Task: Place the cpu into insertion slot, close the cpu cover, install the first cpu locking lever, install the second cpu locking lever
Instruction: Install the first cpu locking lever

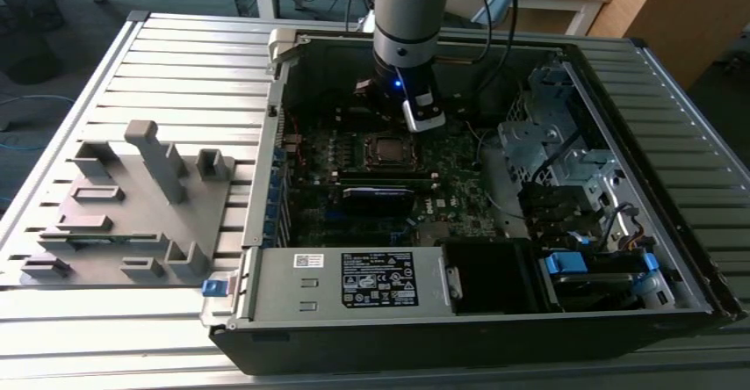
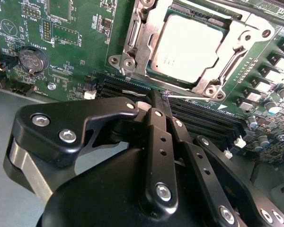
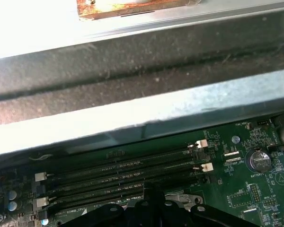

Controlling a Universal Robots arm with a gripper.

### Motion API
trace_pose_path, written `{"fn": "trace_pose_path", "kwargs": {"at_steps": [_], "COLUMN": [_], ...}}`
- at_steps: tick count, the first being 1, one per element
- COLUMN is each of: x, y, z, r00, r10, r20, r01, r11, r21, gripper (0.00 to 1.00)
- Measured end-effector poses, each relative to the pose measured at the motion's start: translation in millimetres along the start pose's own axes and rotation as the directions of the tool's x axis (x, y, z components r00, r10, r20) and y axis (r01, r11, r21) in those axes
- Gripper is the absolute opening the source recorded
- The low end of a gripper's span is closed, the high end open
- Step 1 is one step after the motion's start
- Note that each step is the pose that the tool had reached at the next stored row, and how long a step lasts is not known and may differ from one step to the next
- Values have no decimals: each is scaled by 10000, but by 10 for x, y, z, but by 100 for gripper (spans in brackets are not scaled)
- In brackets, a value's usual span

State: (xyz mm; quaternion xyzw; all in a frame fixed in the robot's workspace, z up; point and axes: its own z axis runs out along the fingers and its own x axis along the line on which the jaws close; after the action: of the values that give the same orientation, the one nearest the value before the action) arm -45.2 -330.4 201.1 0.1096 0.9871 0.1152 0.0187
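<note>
The cpu [image 2: 189, 47] lies flat in its socket on the green motherboard, seen as a dark square [image 1: 387, 149] in the exterior view. The silvery cpu cover [image 2: 137, 42] is folded down around it, and the chip's top shows through the cover's window. A thin metal lever [image 2: 194, 98] runs along the socket's side nearest the memory slots. My gripper [image 2: 157, 97] is shut, its black fingertips pressed together just beside the socket's edge, at the lever's end. The exterior view has the gripper [image 1: 396, 118] low inside the case, just behind the socket. The gripper's tips [image 3: 146, 194] show over the memory slots.
Black memory slots [image 3: 118, 172] lie beside the socket, and a coin battery [image 2: 32, 59] sits on the board. The case's metal wall [image 3: 142, 109] rises close behind. A labelled power box [image 1: 351, 280] and drive cage [image 1: 551, 135] crowd the case. A grey fixture [image 1: 129, 205] stands outside at the exterior view's left.
</note>
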Motion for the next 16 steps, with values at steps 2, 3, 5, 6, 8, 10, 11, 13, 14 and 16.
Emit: {"fn": "trace_pose_path", "kwargs": {"at_steps": [2, 3, 5, 6, 8, 10, 11, 13, 14, 16], "x": [0, 0, 1, 2, 4, 4, 5, 6, 7, 8], "y": [-1, 0, 4, 6, 13, 18, 19, 24, 26, 32], "z": [5, 6, 11, 11, 14, 17, 18, 20, 21, 24], "r00": [10000, 10000, 10000, 10000, 10000, 10000, 10000, 10000, 10000, 10000], "r10": [19, 23, 24, 23, 23, 21, 21, 22, 22, 22], "r20": [20, 30, 45, 47, 52, 54, 54, 55, 55, 57], "r01": [-19, -23, -24, -23, -23, -21, -21, -22, -22, -22], "r11": [10000, 10000, 10000, 10000, 10000, 10000, 10000, 10000, 10000, 10000], "r21": [-5, -7, -11, -10, -12, -14, -14, -13, -13, -12], "gripper": [10, 10, 10, 10, 10, 10, 10, 10, 10, 10]}}
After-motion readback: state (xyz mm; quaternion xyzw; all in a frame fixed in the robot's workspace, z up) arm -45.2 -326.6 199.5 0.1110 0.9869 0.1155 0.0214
